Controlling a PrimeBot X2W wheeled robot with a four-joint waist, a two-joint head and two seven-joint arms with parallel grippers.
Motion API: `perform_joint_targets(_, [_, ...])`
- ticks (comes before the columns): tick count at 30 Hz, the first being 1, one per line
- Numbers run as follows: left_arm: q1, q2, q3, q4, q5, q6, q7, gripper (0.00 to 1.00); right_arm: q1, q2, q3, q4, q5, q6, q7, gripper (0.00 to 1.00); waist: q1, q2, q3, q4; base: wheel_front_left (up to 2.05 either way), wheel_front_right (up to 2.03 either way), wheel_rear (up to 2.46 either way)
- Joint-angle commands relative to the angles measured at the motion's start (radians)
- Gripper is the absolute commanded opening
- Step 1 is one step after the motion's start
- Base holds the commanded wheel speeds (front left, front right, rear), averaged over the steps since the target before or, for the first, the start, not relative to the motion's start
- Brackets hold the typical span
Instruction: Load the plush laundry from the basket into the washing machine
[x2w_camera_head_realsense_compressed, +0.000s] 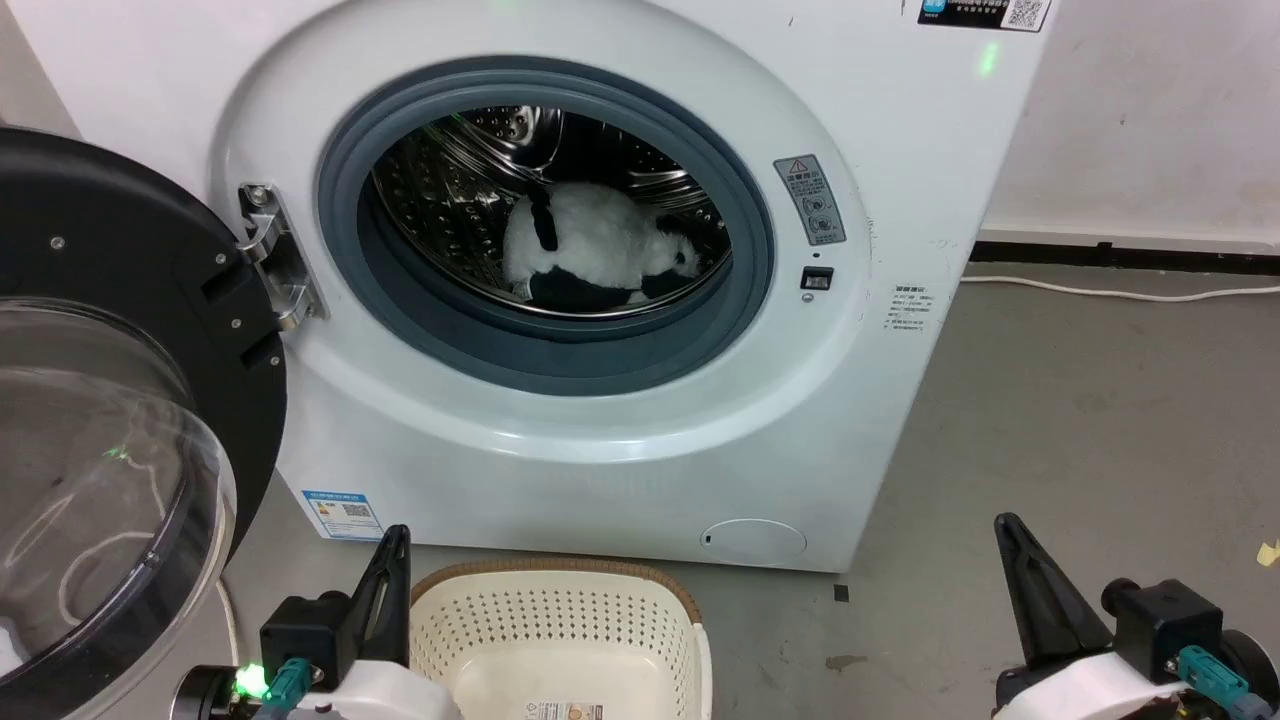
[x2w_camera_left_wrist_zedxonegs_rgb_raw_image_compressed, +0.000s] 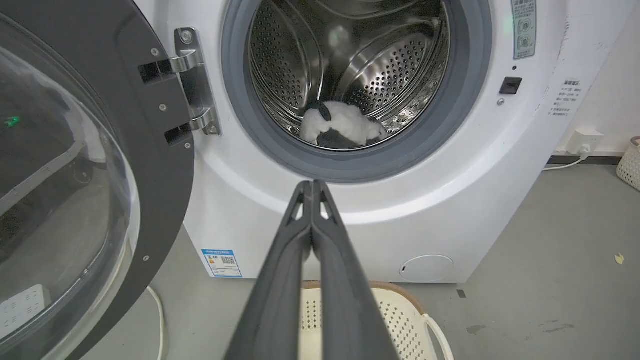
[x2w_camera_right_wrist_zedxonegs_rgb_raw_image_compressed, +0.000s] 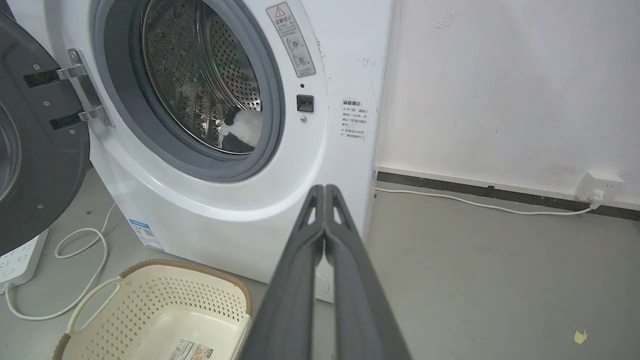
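**Plush laundry** (x2w_camera_head_realsense_compressed: 600, 250): lies on the drum floor at 6 o'clock, inside the washing machine (x2w_camera_head_realsense_compressed: 900, 200), close behind the grey gasket.
**Basket** (x2w_camera_head_realsense_compressed: 560, 620): on the floor at 6 o'clock of the opening, base label showing.
**Left gripper** (x2w_camera_left_wrist_zedxonegs_rgb_raw_image_compressed: 312, 186): fingers pressed together, holding nothing, above the basket.
**Right gripper** (x2w_camera_right_wrist_zedxonegs_rgb_raw_image_compressed: 325, 189): fingers together, bare, at 4 o'clock of the machine.
**Door** (x2w_camera_head_realsense_compressed: 120, 350): wide open at 9 o'clock.
**Hazards, judged:** a black limb near the gasket lip could be pinched when the door shuts. The door's swing could also strike the left arm.
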Motion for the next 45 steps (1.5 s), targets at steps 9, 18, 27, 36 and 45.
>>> perform_joint_targets(9, [-0.022, -0.016, 0.018, -0.017, 0.03, -0.007, 0.02, 0.0, -0.023, 0.0, 0.005, -0.009, -0.018, -0.001, 0.022, 0.0, 0.0, 0.0, 0.001, -0.004, 0.0, 0.0, 0.0])
perform_joint_targets(18, [-0.026, -0.027, 0.032, -0.028, 0.051, -0.009, 0.043, 0.0, -0.031, 0.001, 0.009, -0.012, -0.031, -0.001, 0.044, 0.0, 0.0, 0.0, 0.003, -0.009, 0.0, 0.0, 0.0])
perform_joint_targets(27, [-0.03, -0.038, 0.047, -0.04, 0.073, -0.011, 0.065, 0.0, -0.039, 0.001, 0.012, -0.016, -0.043, -0.001, 0.067, 0.0, 0.0, 0.0, 0.005, -0.014, 0.0, 0.0, 0.0])
perform_joint_targets(36, [-0.033, -0.047, 0.059, -0.049, 0.091, -0.013, 0.084, 0.0, -0.046, 0.001, 0.015, -0.018, -0.053, -0.001, 0.085, 0.0, 0.0, 0.0, 0.006, -0.017, 0.0, 0.0, 0.0])
perform_joint_targets(45, [-0.035, -0.053, 0.068, -0.056, 0.104, -0.014, 0.097, 0.0, -0.05, 0.001, 0.018, -0.02, -0.061, -0.001, 0.098, 0.0, 0.0, 0.0, 0.007, -0.02, 0.0, 0.0, 0.0])
